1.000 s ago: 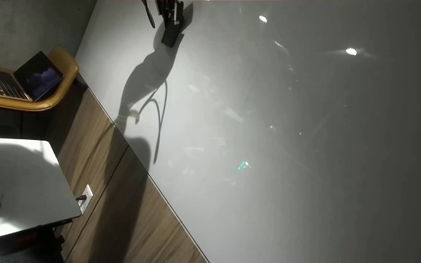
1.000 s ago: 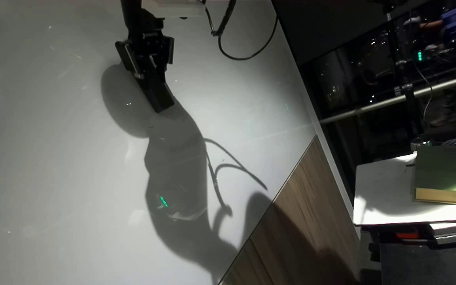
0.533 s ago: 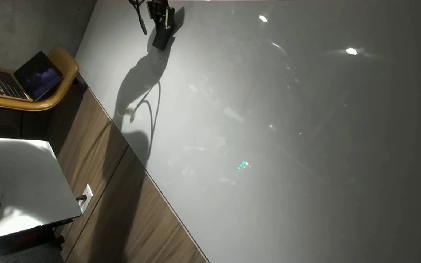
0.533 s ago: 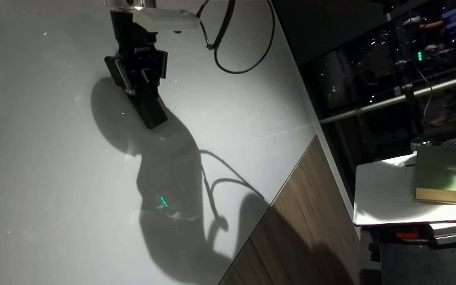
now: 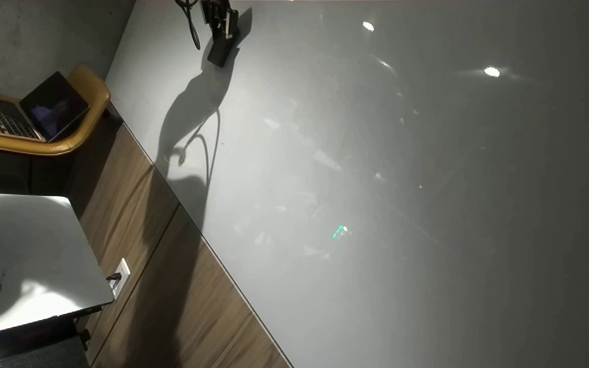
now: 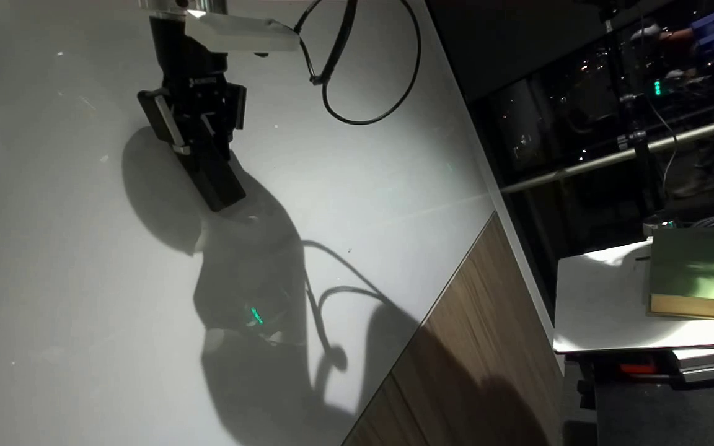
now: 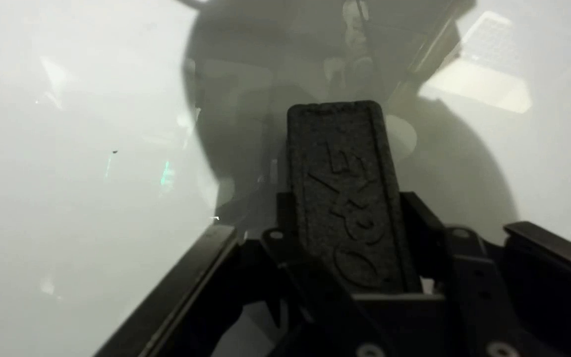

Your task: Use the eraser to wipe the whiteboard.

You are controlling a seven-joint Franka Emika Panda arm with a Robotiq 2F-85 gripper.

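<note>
the pincer point(image 7: 347, 208) is clenched around the eraser point(image 7: 350, 163); in the wrist view its jaws press on both long sides of the dark grey block, whose lettered face is turned to the camera and whose far end juts out beyond them. both are over the whiteboard point(image 5: 427, 255), and i cannot tell whether the eraser touches it. compared with half a second ago, in an exterior view the eraser point(image 6: 219, 189) and the pincer sit farther left and slightly lower, and the hanging cable point(image 6: 360, 123) and the broad shadow point(image 6: 251, 266) on the whiteboard have slid left with them. in an exterior view the eraser point(image 5: 220, 53) has gone a little left and slightly up. the laptop point(image 5: 54, 110) on the yellow chair point(image 5: 87, 87), the wood-grain panel point(image 5: 126, 214) along the whiteboard's edge, the white socket point(image 5: 123, 278) with a plug point(image 5: 114, 276) in it and the green book point(image 6: 698, 260) are all where they were. the small green reflection point(image 6: 256, 316) on the whiteboard has not shifted either.
</note>
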